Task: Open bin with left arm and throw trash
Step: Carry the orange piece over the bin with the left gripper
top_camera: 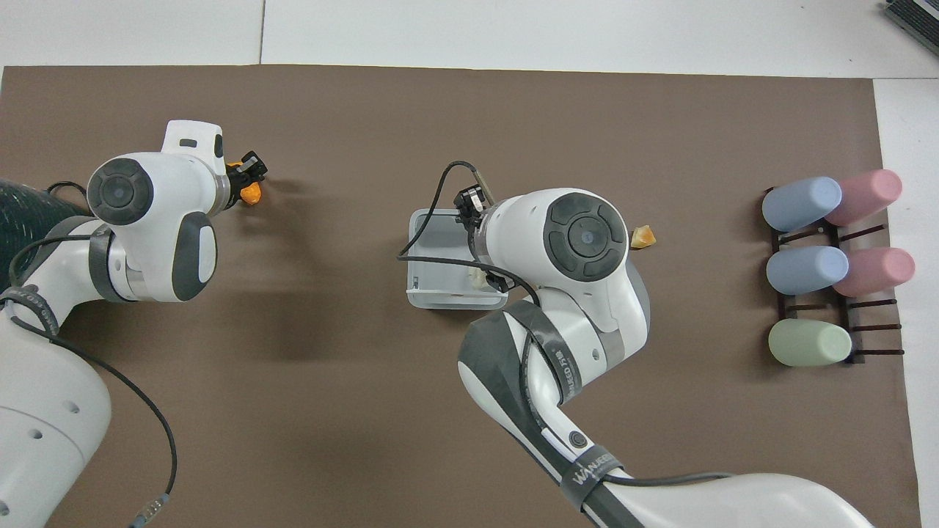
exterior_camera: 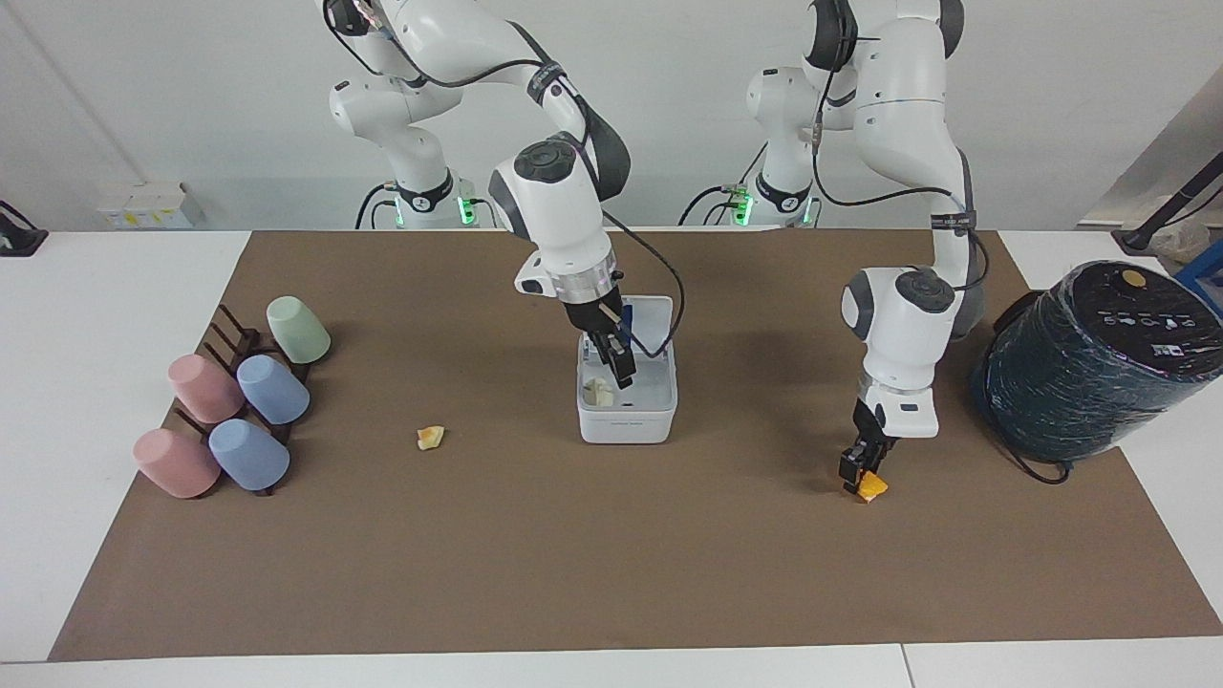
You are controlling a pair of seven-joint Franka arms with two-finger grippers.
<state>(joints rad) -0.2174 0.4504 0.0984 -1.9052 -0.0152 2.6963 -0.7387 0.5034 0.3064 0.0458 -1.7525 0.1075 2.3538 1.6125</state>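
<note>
The white bin (exterior_camera: pixel 626 425) stands mid-table with its lid (exterior_camera: pixel 654 320) raised; it also shows in the overhead view (top_camera: pixel 429 238). My right gripper (exterior_camera: pixel 617 367) hangs open over the bin, above the crumpled white tissue wad (exterior_camera: pixel 599 392) that lies on the bin's floor. The pale yellow-orange peel bit (exterior_camera: pixel 431 438) lies on the mat toward the right arm's end (top_camera: pixel 643 236). My left gripper (exterior_camera: pixel 857 473) is down at the mat, right on the bright orange peel piece (exterior_camera: pixel 872 488), which pokes out beside it (top_camera: pixel 251 193).
A large dark teal wrapped cylinder (exterior_camera: pixel 1089 363) stands at the left arm's end of the table. A dark rack with several pastel cups (exterior_camera: pixel 239 411) sits at the right arm's end. The brown mat (exterior_camera: pixel 611 573) covers the table.
</note>
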